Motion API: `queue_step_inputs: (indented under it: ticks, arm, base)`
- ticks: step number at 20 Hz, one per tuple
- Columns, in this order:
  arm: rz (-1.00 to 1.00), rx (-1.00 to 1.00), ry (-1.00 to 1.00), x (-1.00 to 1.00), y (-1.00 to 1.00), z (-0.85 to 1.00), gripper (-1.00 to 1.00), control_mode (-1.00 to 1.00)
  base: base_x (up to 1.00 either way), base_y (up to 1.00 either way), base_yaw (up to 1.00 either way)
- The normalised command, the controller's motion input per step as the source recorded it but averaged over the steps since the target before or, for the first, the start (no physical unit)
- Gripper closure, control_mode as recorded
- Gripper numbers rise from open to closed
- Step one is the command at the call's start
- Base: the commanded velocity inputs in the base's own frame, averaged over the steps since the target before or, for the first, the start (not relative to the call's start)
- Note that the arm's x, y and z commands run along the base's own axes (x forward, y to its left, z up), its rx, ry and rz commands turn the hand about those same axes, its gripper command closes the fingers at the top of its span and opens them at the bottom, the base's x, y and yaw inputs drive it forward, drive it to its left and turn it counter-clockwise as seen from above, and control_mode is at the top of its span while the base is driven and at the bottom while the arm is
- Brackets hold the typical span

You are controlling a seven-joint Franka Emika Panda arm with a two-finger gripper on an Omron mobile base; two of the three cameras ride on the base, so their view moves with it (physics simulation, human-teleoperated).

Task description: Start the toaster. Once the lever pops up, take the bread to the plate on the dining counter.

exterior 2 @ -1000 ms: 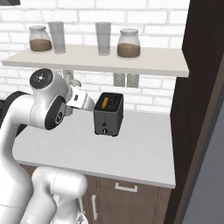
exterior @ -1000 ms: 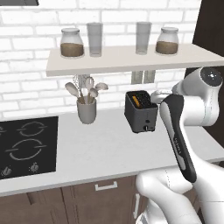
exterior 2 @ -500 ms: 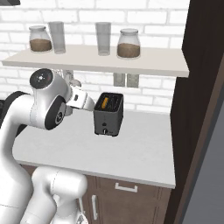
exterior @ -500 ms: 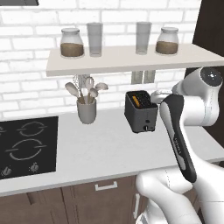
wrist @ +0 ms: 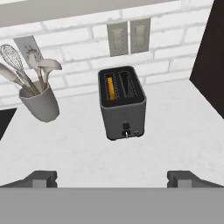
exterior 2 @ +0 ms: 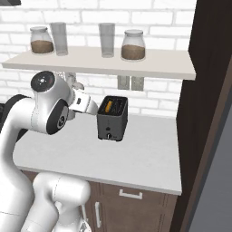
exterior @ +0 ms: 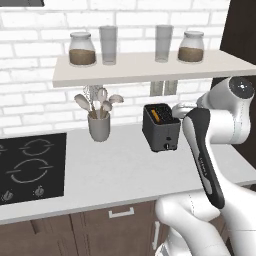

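The toaster (wrist: pixel 122 103) sits on the white worktop (wrist: pixel 175 131) against the brick wall, dead centre in the hand view, narrow face toward the camera with the small silver knob (wrist: pixel 126 127) low on it. The bread (wrist: pixel 111 87) stands in the left of the 2 slots, an orange-tan edge showing just at the slot mouth. The gripper (wrist: pixel 112 179) hangs back from the toaster at 6 o'clock of it, well apart, nothing between its tips; the 2 finger tips (wrist: pixel 40 178) sit far out toward the 2 sides of the view, so the jaws stand wide. In the left base view the toaster (exterior: pixel 161 127) is at 3 o'clock of the utensil crock (exterior: pixel 99 125), with the arm's wrist just beside it on the right. Step in hand, as a judgement: waiting for the lever to pop up, the toaster already started. The lever is too small to tell apart from the knob here; the gripper should wait clear until the lever pops up, then take the bread, not push into the body, since a shove could slide the toaster toward the wall. The crock at 9 o'clock is clear of the path.
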Motion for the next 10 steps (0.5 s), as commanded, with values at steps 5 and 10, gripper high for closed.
queue_step_inputs:
  ticks: [5, 10]
  arm:
    - [0.0, 0.0, 0.0, 0.0, 0.0, 0.0, -1.0, -1.0]
    - [0.0, 0.0, 0.0, 0.0, 0.0, 0.0, -1.0, -1.0]
  base:
    - [0.0, 0.0, 0.0]
    - [0.0, 0.0, 0.0]
